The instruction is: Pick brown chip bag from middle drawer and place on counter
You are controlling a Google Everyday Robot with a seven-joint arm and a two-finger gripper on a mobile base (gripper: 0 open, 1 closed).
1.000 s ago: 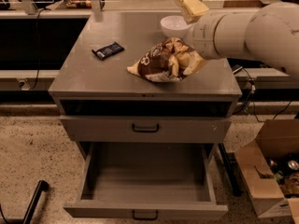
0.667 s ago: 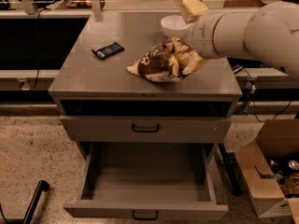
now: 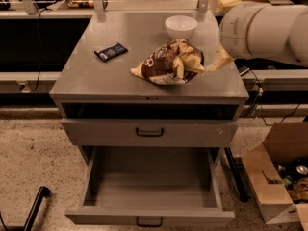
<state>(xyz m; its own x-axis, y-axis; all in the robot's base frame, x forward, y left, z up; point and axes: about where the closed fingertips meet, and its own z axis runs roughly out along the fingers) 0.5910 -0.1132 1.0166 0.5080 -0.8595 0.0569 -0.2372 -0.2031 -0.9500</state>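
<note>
1. Grey steel fills my one camera view. The brown chip bag (image 3: 168, 61) is lying crumpled on the table (image 3: 86, 76), right of centre and near the front edge.
2. The gripper (image 3: 208, 31) hangs at the table's right side with its fingers (image 3: 219, 61) spread wide and nothing clamped between them. One cream finger is at the bag's right edge, touching it or just beside it; I can't call which. The other is up by the back edge.
3. Step in hand, as I judge it: the placing is as good as done and this is the release. The bag rests on the table under its own weight.
4. Next move, by my reckoning: lift the lower finger clear of the crinkly foil without snagging it, since a drag could slide the bag toward the edge.
5. Containers now. The middle drawer (image 3: 149, 216) is pulled right out and I see only its bare grey floor.
6. The drawer front above (image 3: 149, 131) is shut, so its contents are hidden.
7. A white bowl (image 3: 181, 27) sits behind the bag, apart from it, with nothing visible inside.
8. A black wrapped bar (image 3: 111, 52) lies loose on the left, well apart from the bag.
9. On the floor to the right, a cardboard box (image 3: 269, 191) stands open with dark clutter in it that I can't identify.
</note>
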